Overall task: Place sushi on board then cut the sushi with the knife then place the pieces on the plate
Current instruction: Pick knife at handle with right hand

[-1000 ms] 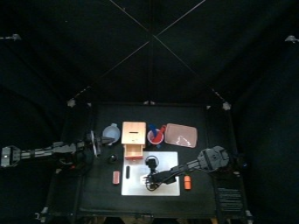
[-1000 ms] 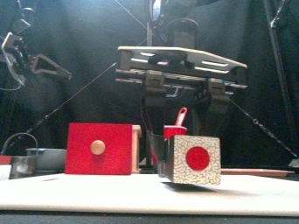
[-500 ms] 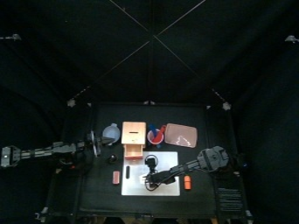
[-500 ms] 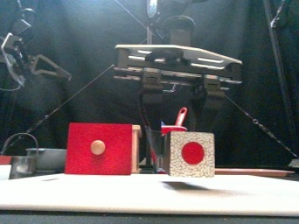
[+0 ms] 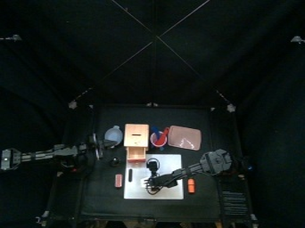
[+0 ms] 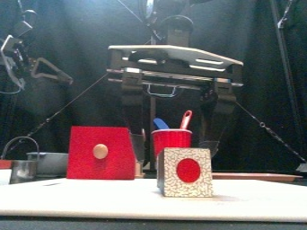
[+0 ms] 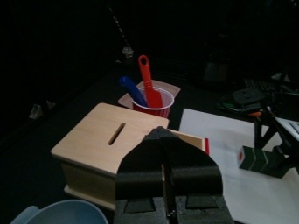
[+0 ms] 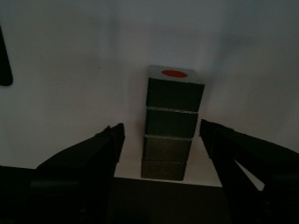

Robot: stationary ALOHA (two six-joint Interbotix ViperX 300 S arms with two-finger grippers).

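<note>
**A:** White cutting board (image 5: 177,160) from the top, front middle of the table (image 5: 86,191), and the right claw (image 5: 159,181) hangs right over it!

**B:** And the left claw (image 5: 102,153)?

**A:** Off past the board's left rear corner. Lined up behind the board: wooden box (image 5: 137,140), red cup (image 5: 156,136), pink tray (image 5: 185,137).

**B:** Front view!

**A:** Sushi roll (image 6: 186,172) sits on the board, speckled end face with a red disc toward us. Right claw is released, jaws spread wide, one on either side, clear of it.

**B:** Left wrist?

**A:** Jaws clenched on nothing, left of the box behind the board. Red knife (image 7: 145,74) and blue knife (image 7: 131,87) stand in the cup.

**B:** Right wrist?

**A:** Dark blocks in a row on the board, between parted jaws, a gap on each side.
</note>
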